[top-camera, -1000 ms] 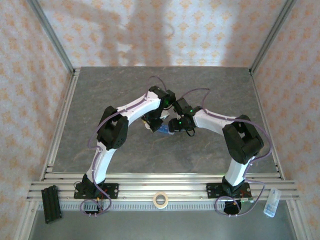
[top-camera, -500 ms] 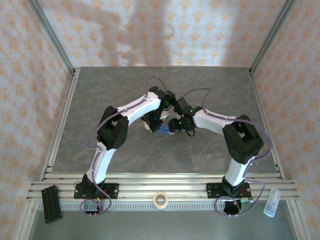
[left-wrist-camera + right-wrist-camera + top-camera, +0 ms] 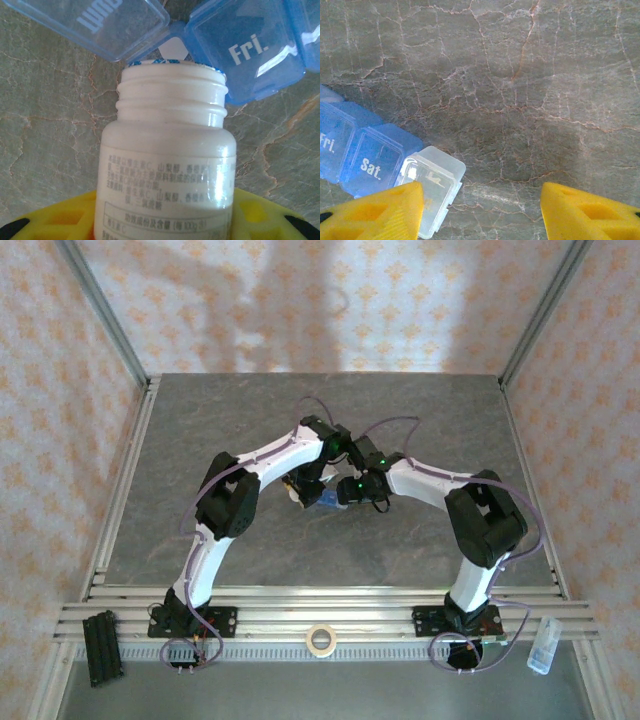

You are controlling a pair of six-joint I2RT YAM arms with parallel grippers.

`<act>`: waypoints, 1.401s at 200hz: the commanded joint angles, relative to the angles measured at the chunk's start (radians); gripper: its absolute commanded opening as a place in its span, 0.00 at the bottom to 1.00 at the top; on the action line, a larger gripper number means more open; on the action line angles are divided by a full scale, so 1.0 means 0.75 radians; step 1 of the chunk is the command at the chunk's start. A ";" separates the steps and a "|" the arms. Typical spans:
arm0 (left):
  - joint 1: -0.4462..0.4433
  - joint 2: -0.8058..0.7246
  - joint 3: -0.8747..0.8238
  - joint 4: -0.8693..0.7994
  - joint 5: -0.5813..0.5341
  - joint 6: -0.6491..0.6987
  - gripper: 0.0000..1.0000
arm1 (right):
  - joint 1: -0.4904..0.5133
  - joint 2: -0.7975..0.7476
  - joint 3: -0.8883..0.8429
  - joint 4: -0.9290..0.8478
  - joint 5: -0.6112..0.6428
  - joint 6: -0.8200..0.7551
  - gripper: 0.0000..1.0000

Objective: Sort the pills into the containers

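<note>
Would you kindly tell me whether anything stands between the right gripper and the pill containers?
Nothing visible does. The right gripper is open above the table, and the containers' clear end lies at one yellow finger, partly hidden behind it. The left gripper holds a white bottle.

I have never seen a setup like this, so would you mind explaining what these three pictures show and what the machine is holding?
These are two robot arms bolted at the near edge of a grey stone-patterned table. The overhead picture looks down from behind them; the other two come from cameras on each wrist, so the yellow shapes are gripper fingers. The left gripper holds a white bottle, cap off, its mouth pointing at a blue pill organiser lying on the table. One lid stands open beside the compartment marked Fri.. The right gripper is open, one finger over the organiser's clear end compartment. A tape roll lies by the front rails.
</note>
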State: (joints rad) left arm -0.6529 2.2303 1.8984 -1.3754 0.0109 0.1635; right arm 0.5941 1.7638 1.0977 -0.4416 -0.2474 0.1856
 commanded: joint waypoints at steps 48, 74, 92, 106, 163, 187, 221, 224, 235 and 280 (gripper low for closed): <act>-0.017 -0.043 0.079 -0.083 -0.043 0.007 0.00 | 0.001 0.017 0.021 -0.035 0.019 -0.007 0.62; -0.017 -0.037 0.096 -0.097 -0.049 0.012 0.00 | 0.002 0.019 0.021 -0.035 0.019 -0.007 0.62; -0.017 -0.029 0.088 -0.094 -0.047 0.011 0.00 | 0.000 0.018 0.019 -0.035 0.021 -0.007 0.62; -0.017 -0.017 0.074 -0.082 -0.041 0.011 0.00 | 0.001 0.018 0.019 -0.036 0.021 -0.007 0.62; -0.017 0.039 0.017 -0.026 -0.015 0.013 0.00 | 0.001 0.015 0.017 -0.039 0.025 -0.009 0.62; -0.017 0.029 0.031 -0.041 -0.021 0.013 0.00 | 0.002 0.013 0.017 -0.039 0.026 -0.008 0.62; -0.017 0.009 0.054 -0.064 -0.033 0.013 0.00 | 0.001 0.011 0.018 -0.039 0.025 -0.006 0.62; -0.017 0.008 0.056 -0.066 -0.031 0.013 0.00 | 0.002 0.011 0.017 -0.039 0.025 -0.007 0.62; -0.017 0.004 0.052 -0.063 -0.028 0.011 0.00 | 0.001 0.008 0.017 -0.041 0.022 -0.006 0.62; -0.017 0.013 0.032 -0.036 -0.035 0.009 0.00 | 0.002 -0.096 -0.011 -0.042 -0.042 0.056 0.62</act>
State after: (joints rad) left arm -0.6548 2.2410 1.9217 -1.3933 0.0093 0.1631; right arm 0.5941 1.7596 1.0977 -0.4473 -0.2569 0.1925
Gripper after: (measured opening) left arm 0.444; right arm 0.625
